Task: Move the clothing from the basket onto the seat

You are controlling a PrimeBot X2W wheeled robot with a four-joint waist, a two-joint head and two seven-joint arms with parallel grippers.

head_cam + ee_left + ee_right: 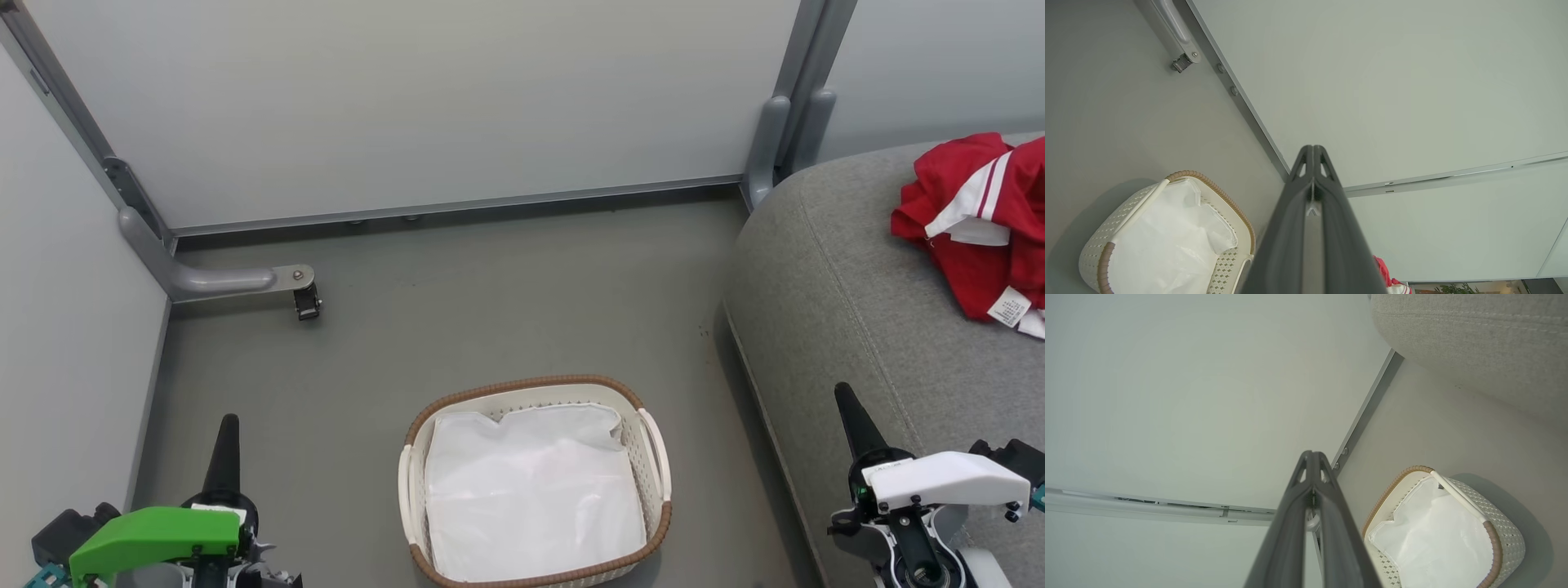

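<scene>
The red clothing (980,216) with white stripes and a small label lies bunched on the grey seat (833,278) at the right. A sliver of the clothing (1384,273) peeks past my left fingers. The cream basket (653,457) with its brown rim stands on the floor at bottom centre, holding just its white liner (531,490); the basket (1224,261) and basket (1506,535) show in both wrist views. My left gripper (228,420) hovers shut at lower left, apart from the basket. My right gripper (842,394) is shut above the seat's front edge. Both hold nothing.
Pale partition panels (424,106) with grey metal frames wall off the back and left. A caster foot (306,302) juts onto the grey floor at left. Open floor (506,302) lies between the basket and the back panel.
</scene>
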